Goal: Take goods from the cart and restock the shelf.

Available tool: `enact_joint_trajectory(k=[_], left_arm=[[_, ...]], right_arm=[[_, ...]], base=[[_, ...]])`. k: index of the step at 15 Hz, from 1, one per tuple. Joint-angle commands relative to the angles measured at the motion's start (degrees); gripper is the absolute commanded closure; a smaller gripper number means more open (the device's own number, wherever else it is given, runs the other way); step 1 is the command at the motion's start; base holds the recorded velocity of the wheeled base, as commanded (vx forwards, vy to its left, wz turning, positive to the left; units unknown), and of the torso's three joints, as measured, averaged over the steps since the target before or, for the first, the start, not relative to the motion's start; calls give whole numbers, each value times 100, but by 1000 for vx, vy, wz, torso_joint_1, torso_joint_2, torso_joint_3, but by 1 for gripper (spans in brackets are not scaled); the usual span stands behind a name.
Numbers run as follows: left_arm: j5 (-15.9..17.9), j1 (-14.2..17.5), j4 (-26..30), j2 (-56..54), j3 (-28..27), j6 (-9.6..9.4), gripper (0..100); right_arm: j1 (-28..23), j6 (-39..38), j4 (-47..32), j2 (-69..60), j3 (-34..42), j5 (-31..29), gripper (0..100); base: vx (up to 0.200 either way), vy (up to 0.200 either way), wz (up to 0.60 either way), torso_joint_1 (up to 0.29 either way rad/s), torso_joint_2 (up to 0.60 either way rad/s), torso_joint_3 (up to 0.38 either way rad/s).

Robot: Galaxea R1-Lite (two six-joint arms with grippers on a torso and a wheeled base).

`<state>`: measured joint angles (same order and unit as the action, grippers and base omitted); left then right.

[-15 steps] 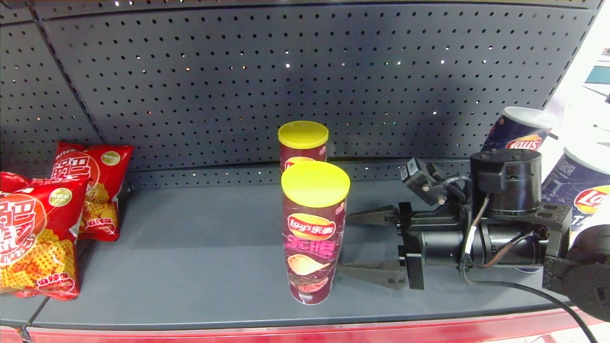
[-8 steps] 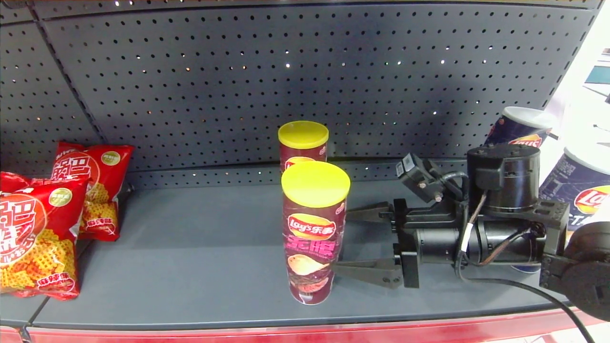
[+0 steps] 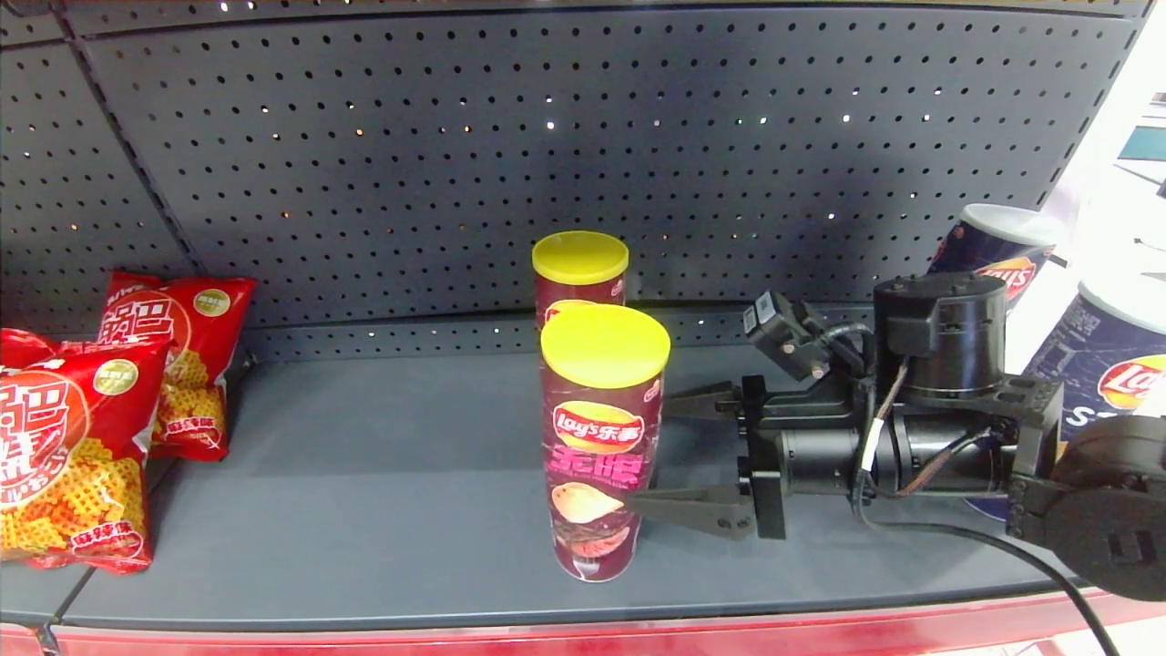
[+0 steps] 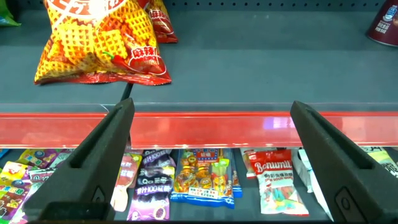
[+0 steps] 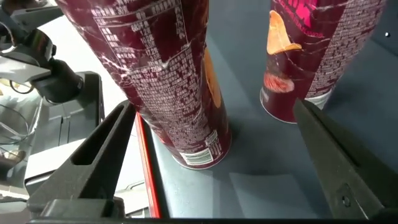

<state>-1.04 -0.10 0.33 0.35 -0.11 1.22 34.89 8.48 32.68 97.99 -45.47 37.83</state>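
A maroon chip can [image 3: 601, 437] with a yellow lid stands upright near the front of the grey shelf [image 3: 364, 492]. A second matching can [image 3: 580, 269] stands right behind it. My right gripper [image 3: 651, 453] comes in from the right, open, with one finger behind the front can's right side and the other in front of it. In the right wrist view the front can [image 5: 180, 81] stands between the spread fingers [image 5: 93, 162], close to one of them, and the rear can [image 5: 317, 56] stands farther off. My left gripper [image 4: 212, 106] hangs open and holds nothing, in front of the shelf's red edge [image 4: 205, 127].
Two red snack bags [image 3: 73, 456] [image 3: 196, 355] lie at the shelf's left end. Blue chip cans [image 3: 997, 246] [image 3: 1107, 355] stand at the far right behind my right arm. A perforated back panel [image 3: 583, 155] closes the shelf. Candy packs [image 4: 202, 174] fill the lower shelf.
My right gripper has slid left along the shelf; its fingers now reach past the front can's right side. The cans have barely moved.
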Motion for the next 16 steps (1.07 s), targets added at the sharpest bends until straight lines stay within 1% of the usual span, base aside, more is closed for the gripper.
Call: enact_joint_trajectory(k=[1, 10, 14, 16], left_arm=[[-2, 1, 2, 9, 2, 1, 0], [-2, 1, 2, 9, 2, 1, 0], [-2, 1, 2, 9, 2, 1, 0], [-2, 1, 2, 9, 2, 1, 0]], right_arm=[[-17, 4, 1, 36, 3, 5, 0], [-114, 22, 1, 1, 47, 49, 0], [-105, 13, 1, -254, 73, 49, 0], [-202, 4, 1, -509, 91, 41, 0]], base=[[0, 0, 0, 0, 0, 0], [0, 0, 0, 0, 0, 0], [0, 0, 0, 0, 0, 0], [0, 0, 0, 0, 0, 0]])
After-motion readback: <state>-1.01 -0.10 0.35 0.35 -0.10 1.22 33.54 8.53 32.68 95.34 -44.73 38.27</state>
